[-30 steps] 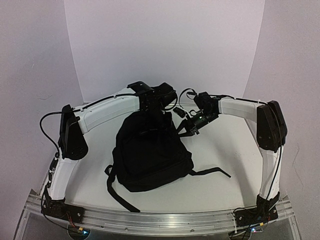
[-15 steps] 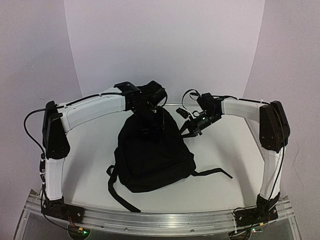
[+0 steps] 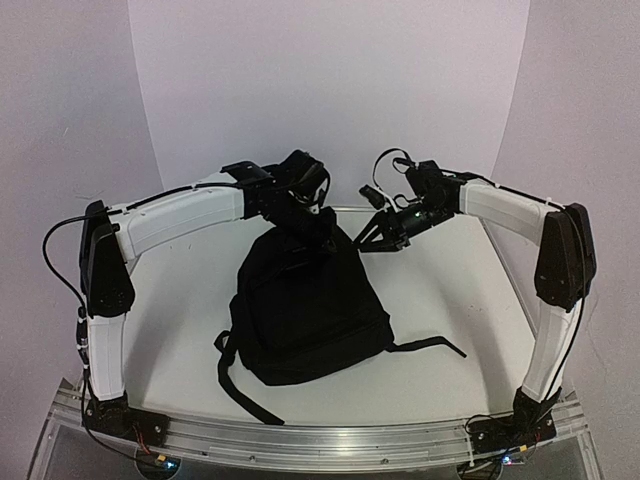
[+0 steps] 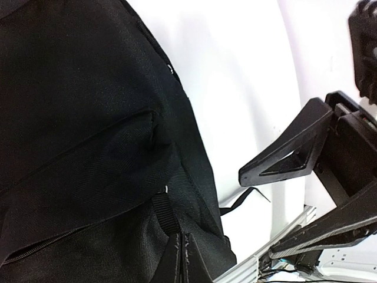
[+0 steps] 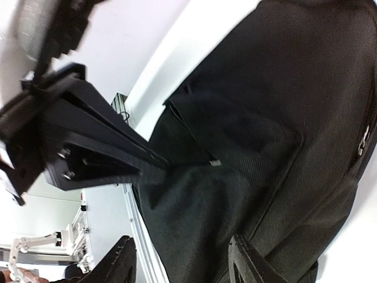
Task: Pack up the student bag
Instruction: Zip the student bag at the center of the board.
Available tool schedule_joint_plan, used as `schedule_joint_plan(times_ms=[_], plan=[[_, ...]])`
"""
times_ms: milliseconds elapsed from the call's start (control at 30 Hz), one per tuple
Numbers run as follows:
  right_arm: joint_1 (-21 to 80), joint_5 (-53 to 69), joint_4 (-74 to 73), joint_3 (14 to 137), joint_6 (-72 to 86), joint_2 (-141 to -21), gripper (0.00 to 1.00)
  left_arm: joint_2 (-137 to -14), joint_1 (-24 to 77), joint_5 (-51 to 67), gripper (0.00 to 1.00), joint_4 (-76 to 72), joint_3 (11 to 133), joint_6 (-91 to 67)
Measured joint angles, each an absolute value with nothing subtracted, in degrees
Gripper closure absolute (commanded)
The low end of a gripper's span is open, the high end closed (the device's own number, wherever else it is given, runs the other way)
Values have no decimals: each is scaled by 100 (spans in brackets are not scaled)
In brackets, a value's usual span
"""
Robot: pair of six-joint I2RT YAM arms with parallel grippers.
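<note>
Student bag (image 3: 305, 310) is set near the middle of the white surface (image 3: 450, 290), with its base resting toward the near edge and its top end drawn up toward the far side. One shoulder strap (image 3: 430, 344) is trailed out to the right. The top is held up by the left claw (image 3: 320, 228), whose jaws are pressed together on the black pull tab of the bag's zipper. This hold is judged to be meant to tension the soft fabric so that the opening can be worked. The right claw (image 3: 373, 236) is placed just beside the bag's upper right shoulder, its jaws parted with nothing gripped, presumably readied for a hold on the fabric there. Whether the main compartment is zipped cannot be told.
</note>
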State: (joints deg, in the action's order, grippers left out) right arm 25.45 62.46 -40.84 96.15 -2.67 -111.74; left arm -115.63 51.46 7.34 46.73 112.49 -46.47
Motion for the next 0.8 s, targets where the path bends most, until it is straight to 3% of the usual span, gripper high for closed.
schedule_joint_plan(times_ms=[800], plan=[[2951,5781,-4014,9889,-148,-11948,43,-11561,4870,946,100,4188,10821,-4829]])
